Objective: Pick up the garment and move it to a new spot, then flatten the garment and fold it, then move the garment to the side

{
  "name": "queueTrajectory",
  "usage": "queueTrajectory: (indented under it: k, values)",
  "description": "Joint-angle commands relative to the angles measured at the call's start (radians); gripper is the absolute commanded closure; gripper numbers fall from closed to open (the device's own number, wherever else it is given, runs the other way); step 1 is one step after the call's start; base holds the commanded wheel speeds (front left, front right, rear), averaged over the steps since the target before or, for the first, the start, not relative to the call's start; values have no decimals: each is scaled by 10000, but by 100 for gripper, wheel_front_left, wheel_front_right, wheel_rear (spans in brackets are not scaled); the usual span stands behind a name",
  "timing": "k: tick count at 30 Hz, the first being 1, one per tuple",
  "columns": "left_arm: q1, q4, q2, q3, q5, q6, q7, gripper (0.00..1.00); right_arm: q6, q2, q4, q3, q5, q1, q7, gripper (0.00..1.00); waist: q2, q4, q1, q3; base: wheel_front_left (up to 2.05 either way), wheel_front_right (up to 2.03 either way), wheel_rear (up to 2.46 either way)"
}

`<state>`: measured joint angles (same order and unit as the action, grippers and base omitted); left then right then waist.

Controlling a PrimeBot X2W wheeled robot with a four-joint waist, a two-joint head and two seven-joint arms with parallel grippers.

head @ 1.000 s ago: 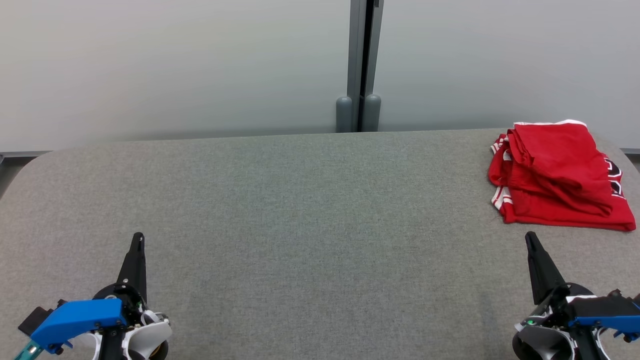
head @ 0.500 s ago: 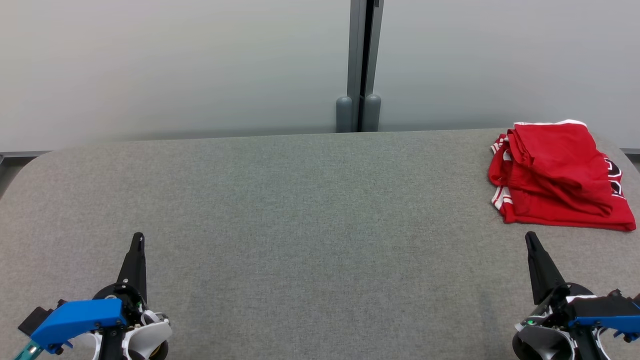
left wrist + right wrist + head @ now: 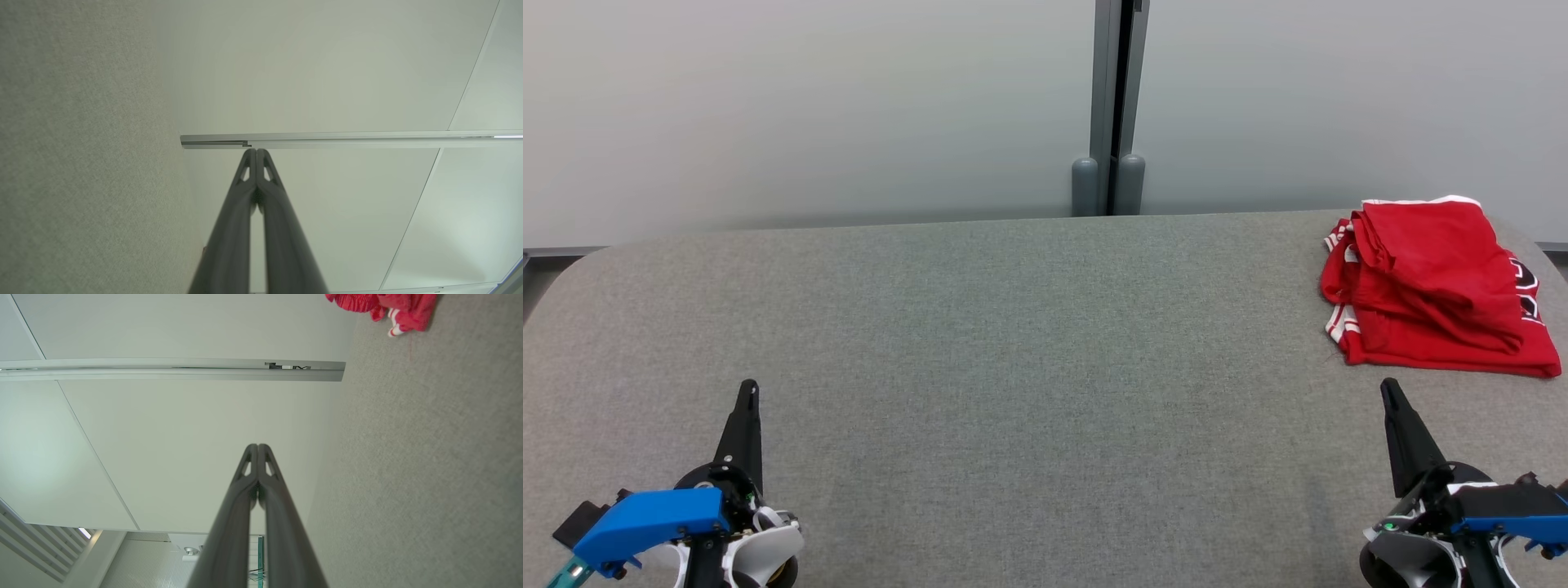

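Nothing has moved in the last second. The red garment (image 3: pixel 1437 286) lies roughly folded at the table's (image 3: pixel 1045 367) far right corner. The left fingers (image 3: pixel 743 433) and right fingers (image 3: pixel 1405 449) rest pressed together, empty. The task looks finished.

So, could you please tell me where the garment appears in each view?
Head view: garment at the right edge, on the table's far end.
Right wrist view: top right corner, on the table.
Left wrist view: table at left, post across the middle.
Shared landmark: the post, upright in the head view, crosswise in both wrist views.
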<state>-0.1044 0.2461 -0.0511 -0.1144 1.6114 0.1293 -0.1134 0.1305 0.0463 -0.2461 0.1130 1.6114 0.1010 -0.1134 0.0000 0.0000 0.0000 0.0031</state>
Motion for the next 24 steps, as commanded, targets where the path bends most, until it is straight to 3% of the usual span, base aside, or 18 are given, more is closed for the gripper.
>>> queueTrajectory:
  k: [1,24]
  values:
    - [-97,-4,28,-17,28,46,-41,100,4,73,21,26,30,142,-32,100,0,0,0,0,0,0,0]
    - [-97,-6,28,-15,29,46,-40,100,4,73,22,25,31,141,-32,100,0,0,0,0,0,0,0]
